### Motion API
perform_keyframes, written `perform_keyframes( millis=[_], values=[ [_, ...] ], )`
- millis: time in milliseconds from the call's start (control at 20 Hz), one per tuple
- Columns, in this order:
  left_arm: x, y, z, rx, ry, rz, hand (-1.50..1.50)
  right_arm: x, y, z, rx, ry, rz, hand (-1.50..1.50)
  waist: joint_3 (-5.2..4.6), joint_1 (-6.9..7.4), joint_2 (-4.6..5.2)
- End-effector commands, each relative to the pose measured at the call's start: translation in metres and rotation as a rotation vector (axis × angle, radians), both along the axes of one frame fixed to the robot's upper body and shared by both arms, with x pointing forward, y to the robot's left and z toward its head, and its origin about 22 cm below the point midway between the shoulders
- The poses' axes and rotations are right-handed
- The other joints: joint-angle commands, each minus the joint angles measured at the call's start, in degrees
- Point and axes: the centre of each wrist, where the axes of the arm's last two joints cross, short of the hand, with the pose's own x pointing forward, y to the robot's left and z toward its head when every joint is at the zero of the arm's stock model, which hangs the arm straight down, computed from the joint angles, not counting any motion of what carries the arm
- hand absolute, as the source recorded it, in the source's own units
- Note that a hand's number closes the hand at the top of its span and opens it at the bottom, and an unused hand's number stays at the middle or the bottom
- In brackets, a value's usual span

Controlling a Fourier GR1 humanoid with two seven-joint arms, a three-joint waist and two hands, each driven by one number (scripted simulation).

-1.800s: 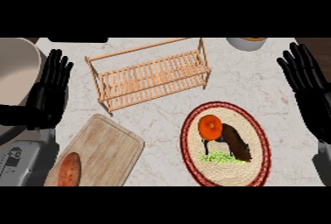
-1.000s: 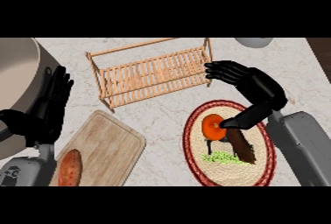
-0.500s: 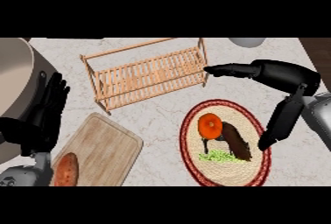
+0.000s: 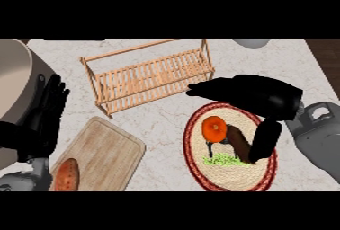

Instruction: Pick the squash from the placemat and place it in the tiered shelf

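Note:
The squash, round and orange, lies on the round woven placemat with a red rim, at the right of the head view. Green grass is printed on the mat below it. My right hand hovers open over the mat's upper right. Its fingers point left past the mat's top edge, and its thumb hangs down just right of the squash. The wooden tiered shelf stands at the upper middle. My left hand rests open at the left edge.
A wooden cutting board lies at the lower left with a reddish sweet potato on its near corner. A large beige vessel fills the left edge. A grey bowl sits at the top right.
My right hand has come in from the right edge and moved down over the placemat, its thumb now beside the squash. The left hand has sunk slightly.

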Motion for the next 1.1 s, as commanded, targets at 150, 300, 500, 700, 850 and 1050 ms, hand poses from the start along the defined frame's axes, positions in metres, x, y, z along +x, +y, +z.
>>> perform_keyframes(
  millis=[150,300,500,700,850,1050],
  values=[
    [-0.004,0.005,-0.016,0.021,-0.010,0.000,0.00,-0.026,0.041,-0.030,-0.155,-0.121,-0.045,-1.50,0.00,-0.01,0.23],
    [0.006,0.005,0.006,-0.008,-0.019,0.001,0.00,-0.021,0.035,-0.028,-0.240,-0.178,-0.067,-1.50,0.03,0.01,0.25],
    [-0.002,0.002,-0.006,-0.011,-0.004,0.013,0.00,-0.020,0.022,-0.058,-0.392,-0.218,-0.121,-1.50,0.04,0.19,0.29],
    [-0.002,0.003,0.006,-0.007,-0.009,0.008,0.00,-0.019,0.040,-0.081,-0.343,-0.232,-0.159,-1.50,0.05,0.22,0.29],
    [-0.007,-0.014,0.004,-0.006,-0.006,-0.003,0.00,-0.013,0.029,-0.080,-0.339,-0.199,-0.148,-1.50,0.05,0.00,0.26],
    [-0.007,-0.012,-0.018,0.000,-0.006,0.010,0.00,-0.004,0.013,-0.098,-0.340,-0.191,-0.129,-1.50,0.04,0.06,0.31]
  ],
)
